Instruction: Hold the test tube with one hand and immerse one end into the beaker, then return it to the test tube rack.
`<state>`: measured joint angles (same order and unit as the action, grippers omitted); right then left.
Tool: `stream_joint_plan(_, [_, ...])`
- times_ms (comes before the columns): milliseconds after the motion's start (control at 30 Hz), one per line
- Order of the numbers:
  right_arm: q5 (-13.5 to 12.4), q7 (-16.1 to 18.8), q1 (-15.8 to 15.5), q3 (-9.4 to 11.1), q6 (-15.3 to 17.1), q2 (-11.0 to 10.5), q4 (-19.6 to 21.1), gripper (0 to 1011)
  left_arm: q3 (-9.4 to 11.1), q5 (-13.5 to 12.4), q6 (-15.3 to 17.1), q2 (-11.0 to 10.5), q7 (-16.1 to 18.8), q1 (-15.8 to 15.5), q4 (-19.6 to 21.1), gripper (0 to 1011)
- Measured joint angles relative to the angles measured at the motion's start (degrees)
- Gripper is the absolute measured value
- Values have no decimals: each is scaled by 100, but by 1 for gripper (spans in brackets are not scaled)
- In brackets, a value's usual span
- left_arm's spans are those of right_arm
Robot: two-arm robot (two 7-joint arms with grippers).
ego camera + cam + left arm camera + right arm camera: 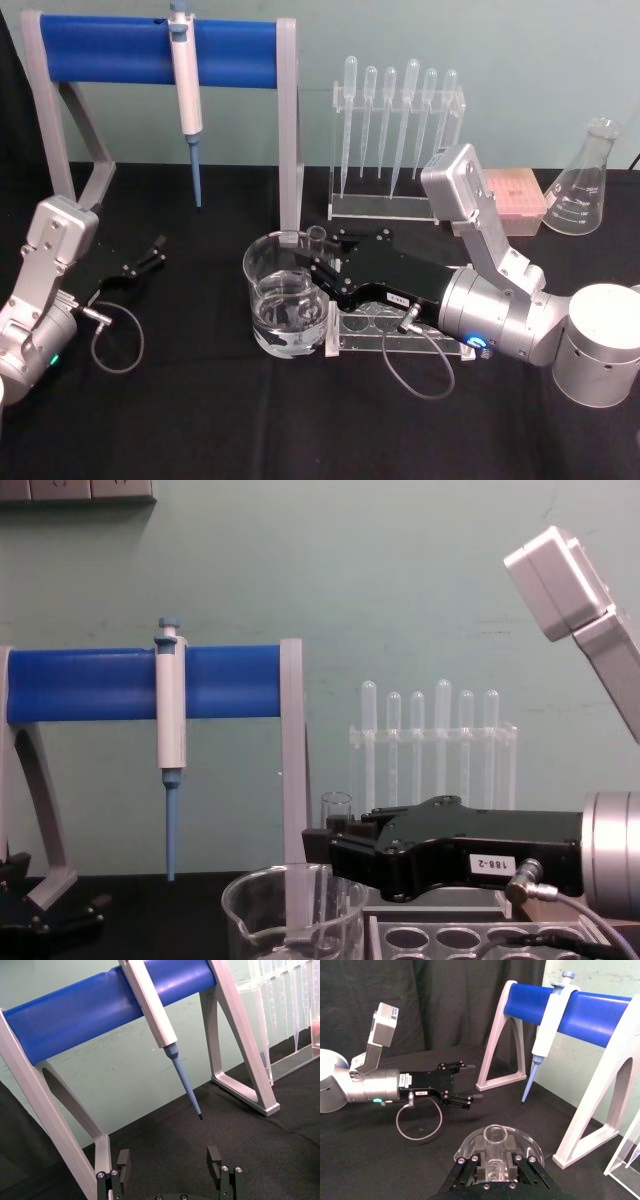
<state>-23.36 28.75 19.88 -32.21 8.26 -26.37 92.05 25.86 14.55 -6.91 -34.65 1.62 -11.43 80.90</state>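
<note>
Black two-fingered right claw (322, 262): reaching in from 3 o'clock, pressed onto the long clear glass test tube (317, 240) just below its flared rim. In the right wrist view, both pads (519, 1166) snug against the glass, the tube's open mouth (496, 1136) between them.

Test tube: upright, at 1 o'clock inside the wide clear glass beaker (258, 290), near the wall. From the chest view, rim (337, 805) above the claw (320, 848), lower end down inside the beaker (250, 910) at about the level of the clear liquid. Depth of dip: cannot tell.

Beaker: centre of the black-clothed counter (200, 420), part-filled with clear liquid.

Clear plastic test tube rack (385, 335) with round holes: touching or just beside the beaker at its 4 o'clock, under the right arm.

Black left claw (155, 252): at 9 o'clock from the beaker, well apart, low over the counter, fingers spread and holding nothing. Same spread from its own wrist view (169, 1160) and from across the counter (472, 1081).

At the back: blue-barred grey stand (130, 50) at 11 o'clock with a white and blue pipette (186, 80) hanging tip down. Clear rack of thin plastic droppers (395, 130) at 1 o'clock. Pink box (515, 200) and clear glass conical flask (585, 185) at 2 o'clock.
</note>
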Motion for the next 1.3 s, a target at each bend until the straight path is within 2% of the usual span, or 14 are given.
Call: stream_joint_plan(1300, [0, 0, 0, 0, 0, 0, 0, 224, 0, 0, 0, 0, 0, 0, 0, 1000])
